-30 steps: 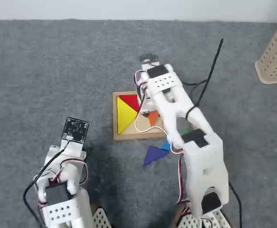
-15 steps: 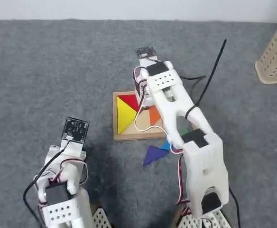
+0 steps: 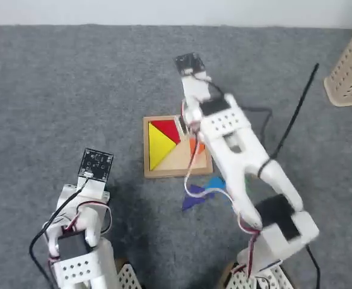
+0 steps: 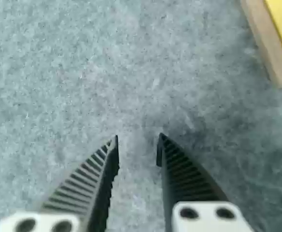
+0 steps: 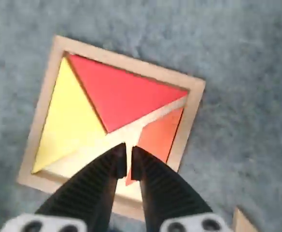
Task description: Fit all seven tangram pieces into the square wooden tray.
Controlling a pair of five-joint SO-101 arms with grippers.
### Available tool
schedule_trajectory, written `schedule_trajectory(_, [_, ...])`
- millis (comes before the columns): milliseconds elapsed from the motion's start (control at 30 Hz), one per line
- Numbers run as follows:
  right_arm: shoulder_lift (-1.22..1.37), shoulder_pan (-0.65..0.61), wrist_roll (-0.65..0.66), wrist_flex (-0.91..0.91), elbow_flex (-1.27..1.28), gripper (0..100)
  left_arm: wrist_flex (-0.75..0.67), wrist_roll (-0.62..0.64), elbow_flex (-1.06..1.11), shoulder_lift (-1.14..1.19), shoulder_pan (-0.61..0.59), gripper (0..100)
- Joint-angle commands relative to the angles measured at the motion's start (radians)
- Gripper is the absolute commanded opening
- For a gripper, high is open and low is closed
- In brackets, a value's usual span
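The square wooden tray [image 3: 147,171] lies mid-table and holds a yellow triangle [image 3: 158,147], a red triangle [image 3: 169,129] and an orange piece [image 3: 195,146]. In the right wrist view the tray [image 5: 194,96] sits below my right gripper [image 5: 129,162], which hovers shut and empty over the tip of the orange piece [image 5: 158,137], beside the red triangle [image 5: 121,99] and the yellow triangle [image 5: 68,116]. The right arm [image 3: 224,126] hides the tray's right side. A purple triangle [image 3: 195,197] and a blue piece [image 3: 215,182] lie on the carpet just in front of the tray. My left gripper [image 4: 137,140] is open over bare carpet.
The left arm [image 3: 79,241] stays folded at the near left, well away from the tray, whose corner [image 4: 271,53] edges into its wrist view. A slatted beige basket [image 3: 351,72] stands at the far right. Grey carpet covers the table.
The right arm has risen and swung right, its wrist still over the tray. The orange piece now lies free in the tray. The left arm has not moved.
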Motion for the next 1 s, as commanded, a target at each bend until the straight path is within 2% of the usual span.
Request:
schedule_trajectory(0, [-0.099, 0.004, 0.058, -0.177, 0.161, 0.6, 0.003, 0.008, -0.013, -0.023, -0.002, 12])
schedule_trajectory(267, [0.056, 0.053, 0.058, -0.166, 0.089, 0.6, 0.003, 0.008, -0.013, -0.023, -0.002, 12])
schedule_trajectory(667, [0.349, 0.091, 0.055, 0.007, -0.224, 1.0, 0.003, 0.008, -0.013, -0.023, -0.002, 12])
schedule_trajectory(967, [0.248, 0.104, 0.052, 0.044, -0.247, 1.0, 0.003, 0.008, -0.013, -0.023, -0.002, 12])
